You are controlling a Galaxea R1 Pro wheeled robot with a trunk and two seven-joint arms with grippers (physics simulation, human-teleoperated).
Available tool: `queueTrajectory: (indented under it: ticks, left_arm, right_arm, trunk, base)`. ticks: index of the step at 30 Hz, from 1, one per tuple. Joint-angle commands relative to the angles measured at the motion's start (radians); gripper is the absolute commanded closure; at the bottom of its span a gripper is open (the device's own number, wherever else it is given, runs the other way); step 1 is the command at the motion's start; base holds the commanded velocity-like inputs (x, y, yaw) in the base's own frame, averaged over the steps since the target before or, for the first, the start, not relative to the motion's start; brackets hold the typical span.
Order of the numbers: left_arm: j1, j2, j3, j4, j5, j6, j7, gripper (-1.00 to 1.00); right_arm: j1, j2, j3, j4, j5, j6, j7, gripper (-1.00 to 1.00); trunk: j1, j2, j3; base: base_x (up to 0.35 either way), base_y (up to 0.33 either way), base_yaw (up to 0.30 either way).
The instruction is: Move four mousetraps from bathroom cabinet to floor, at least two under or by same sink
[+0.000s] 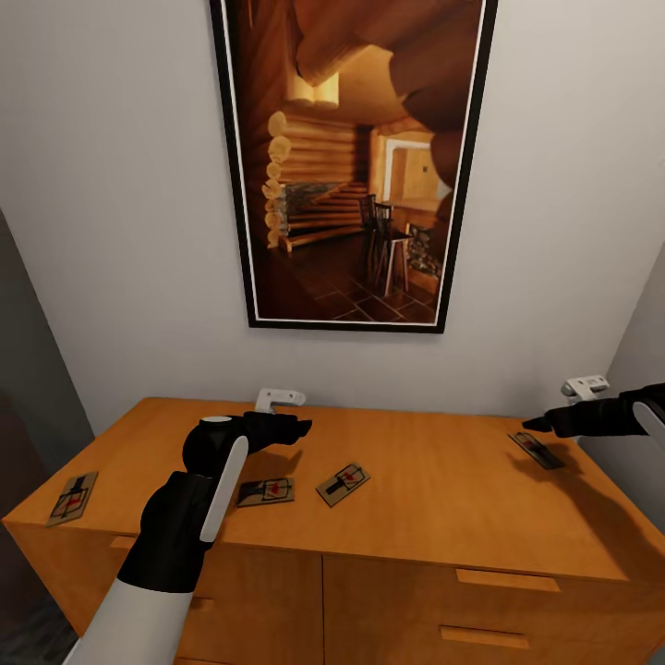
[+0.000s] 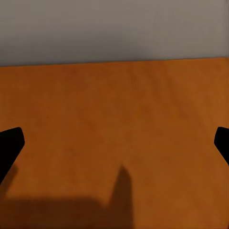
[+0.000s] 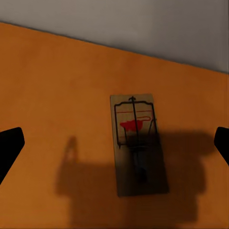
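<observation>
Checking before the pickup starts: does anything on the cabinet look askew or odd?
Nothing damaged. The four mousetraps lie flat but scattered at mixed angles on the cabinet top; both claws are open.

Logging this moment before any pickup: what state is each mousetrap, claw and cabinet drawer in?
Far-left mousetrap: flat on cabinet top, untouched.
Second mousetrap: flat, beside left arm.
Middle mousetrap: flat, angled.
Right mousetrap: flat, under right claw.
Left claw: open, empty.
Right claw: open, empty.
Drawers: closed.
</observation>
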Motion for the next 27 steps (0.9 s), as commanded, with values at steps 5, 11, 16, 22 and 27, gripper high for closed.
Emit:
queueTrajectory:
  ticks: [5,11,16,22,27]
  left_arm:
    - [-0.001,-0.001,0.001,-0.001,0.006,0.004,0.002,-1.0]
    - [-0.001,-0.002,0.001,-0.001,0.006,0.003,0.001,-1.0]
    - [-0.001,-0.003,0.001,-0.001,0.006,0.003,0.002,-1.0]
    - [-0.001,-0.003,0.001,-0.001,0.008,0.003,0.002,-1.0]
    - [-0.001,-0.002,0.001,-0.001,0.008,0.003,0.002,-1.0]
  right_arm:
    - [-0.001,-0.003,-0.001,0.003,0.009,0.002,0.01,-1.0]
    - [-0.001,-0.006,-0.029,0.005,0.008,0.002,0.019,-1.0]
    - [-0.001,-0.006,-0.048,0.006,0.008,0.002,0.025,-1.0]
    - [-0.001,-0.004,-0.059,0.006,0.009,0.002,0.029,-1.0]
    - [-0.001,-0.002,-0.059,0.006,0.01,0.002,0.03,-1.0]
  trunk:
    - [0.0,-0.001,-0.001]
    - [0.0,-0.001,-0.001]
    - [0.0,-0.001,-0.001]
    - [0.0,-0.001,-0.001]
    - [0.0,-0.001,-0.001]
  base:
    - [0.0,0.0,0.0]
    - [0.0,-0.001,0.0]
    - [0.0,-0.04,0.0]
    - [0.0,-0.039,0.0]
    - [0.0,-0.014,0.0]
